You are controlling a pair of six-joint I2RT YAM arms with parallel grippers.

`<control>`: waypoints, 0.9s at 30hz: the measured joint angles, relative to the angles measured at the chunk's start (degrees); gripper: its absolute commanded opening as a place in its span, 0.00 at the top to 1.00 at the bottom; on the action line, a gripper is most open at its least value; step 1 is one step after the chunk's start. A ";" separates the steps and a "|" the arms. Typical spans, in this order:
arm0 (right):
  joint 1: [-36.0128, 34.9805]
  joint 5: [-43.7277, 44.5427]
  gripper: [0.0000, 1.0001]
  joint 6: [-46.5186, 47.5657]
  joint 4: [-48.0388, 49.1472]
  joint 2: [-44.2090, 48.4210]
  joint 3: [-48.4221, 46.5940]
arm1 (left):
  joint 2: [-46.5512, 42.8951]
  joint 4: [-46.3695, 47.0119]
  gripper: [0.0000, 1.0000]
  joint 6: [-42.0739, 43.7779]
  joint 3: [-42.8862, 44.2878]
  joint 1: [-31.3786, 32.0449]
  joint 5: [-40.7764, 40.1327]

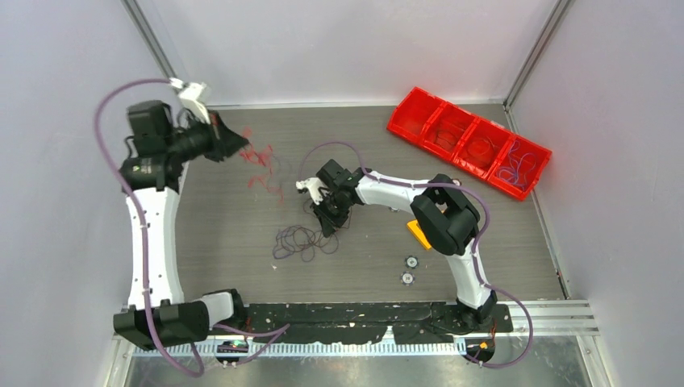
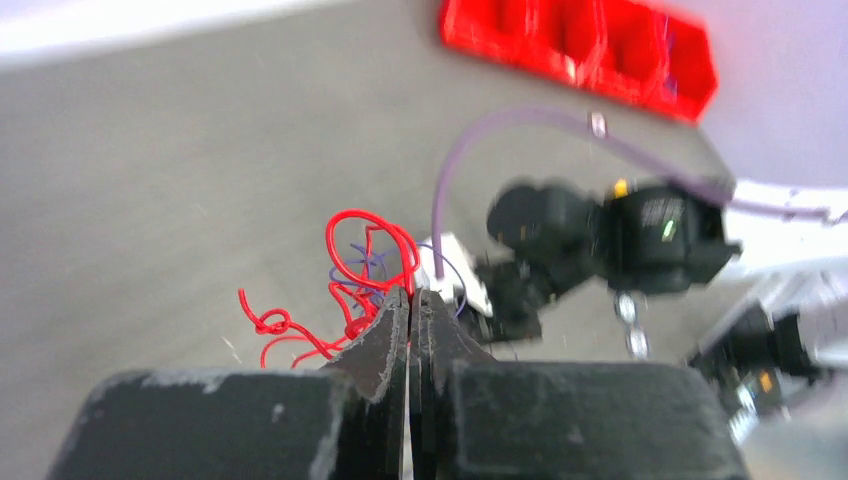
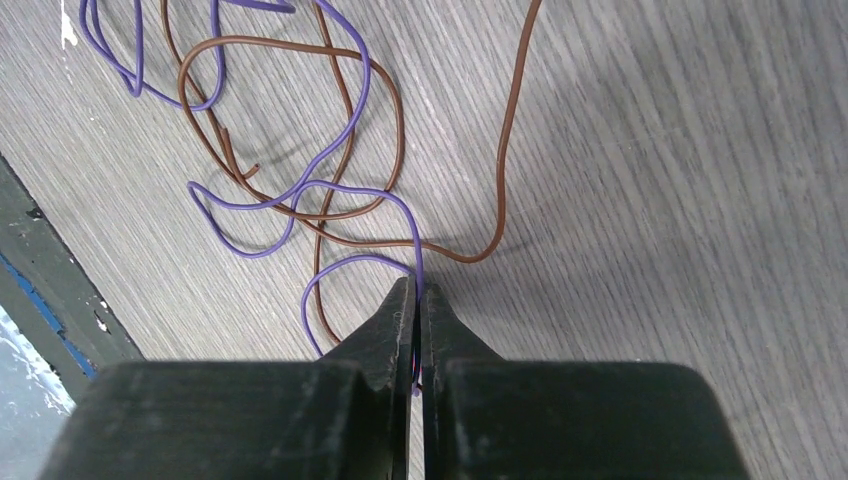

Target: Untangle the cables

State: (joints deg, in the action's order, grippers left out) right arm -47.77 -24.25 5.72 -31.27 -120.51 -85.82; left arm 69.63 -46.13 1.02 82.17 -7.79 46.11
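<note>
Two looping cables (image 1: 302, 240), a thin purple wire (image 3: 417, 245) and a thin brown wire (image 3: 508, 130), lay tangled on the grey wood-grain counter (image 3: 650, 200) nearest us. Our right hand (image 3: 418, 290) was clenched on the purple wire at their far edge. Farther back on the left, our left hand (image 2: 412, 295) pinched a curly thin red wire (image 2: 355, 213). Beyond, far right, we saw a red plastic divided tray (image 1: 401, 113).

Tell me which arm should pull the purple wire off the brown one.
Right: the right pincer is shut on the thin purple wire crossing the thin brown wire; the left pincer holds the curly red wire.
</note>
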 measured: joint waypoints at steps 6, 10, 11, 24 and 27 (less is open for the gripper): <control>0.00 -0.07 0.87 1.49 -0.07 0.02 0.02 | -2.12 9.05 1.00 -9.64 12.81 -5.97 0.57; 0.17 -1.29 0.41 3.76 -1.73 0.22 -0.83 | -2.89 12.68 1.00 -13.88 15.85 -6.21 2.49; 0.26 -1.20 0.28 4.07 -2.49 0.44 -1.09 | -3.04 12.87 1.00 -14.45 15.76 -6.21 2.93; 14.40 -15.82 0.01 -3.65 5.99 22.60 -6.19 | -6.97 15.23 1.00 -21.68 -0.42 -5.09 8.57; 12.50 -19.52 0.04 -9.66 13.92 26.93 -4.79 | -7.93 15.34 1.00 -21.99 -3.02 -4.02 9.79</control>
State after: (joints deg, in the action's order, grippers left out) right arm -35.27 -43.77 -3.95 -17.34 -93.58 -90.61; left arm 61.69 -30.79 -20.97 79.15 -11.81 55.90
